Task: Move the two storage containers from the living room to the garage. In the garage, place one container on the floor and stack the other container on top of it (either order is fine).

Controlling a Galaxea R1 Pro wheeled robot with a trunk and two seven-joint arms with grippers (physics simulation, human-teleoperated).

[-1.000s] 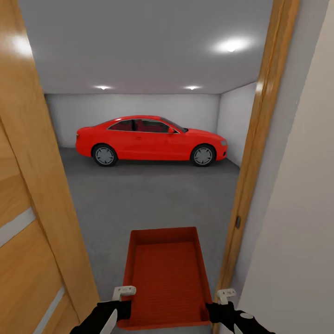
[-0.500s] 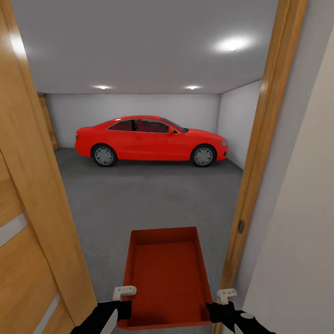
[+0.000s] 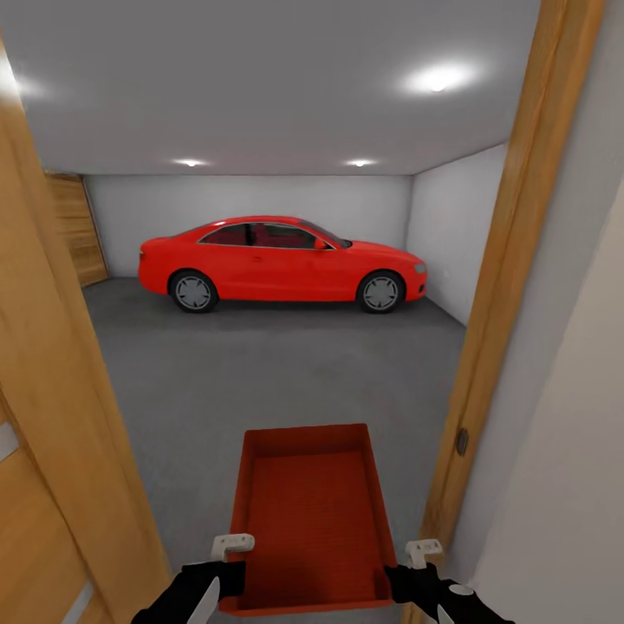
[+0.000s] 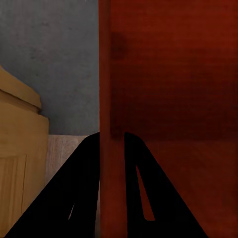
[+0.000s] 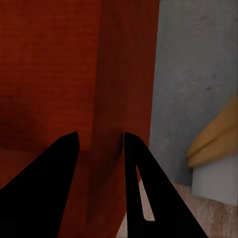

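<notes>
I hold one red-orange open-top storage container (image 3: 308, 511) level in front of me, in a doorway facing the garage. My left gripper (image 3: 234, 579) is shut on its left wall near the near corner. My right gripper (image 3: 392, 582) is shut on its right wall. In the left wrist view the black fingers (image 4: 82, 188) of the left gripper (image 4: 111, 144) straddle the container's thin wall (image 4: 168, 74). The right wrist view shows the right gripper (image 5: 99, 141) pinching the container's other wall (image 5: 59, 64). The garage floor (image 3: 277, 373) is dark grey concrete. The living room is out of view.
A wooden door leaf (image 3: 43, 390) stands close on my left and a wooden door frame (image 3: 503, 303) close on my right, beside a beige wall (image 3: 572, 433). A red car (image 3: 282, 260) is parked across the far end. A wooden panel (image 3: 78, 230) is on the far left wall.
The camera has moved forward through the doorway: door and frame slide outward and more of the garage shows, including the far wooden panel. The container stays gripped the same way.
</notes>
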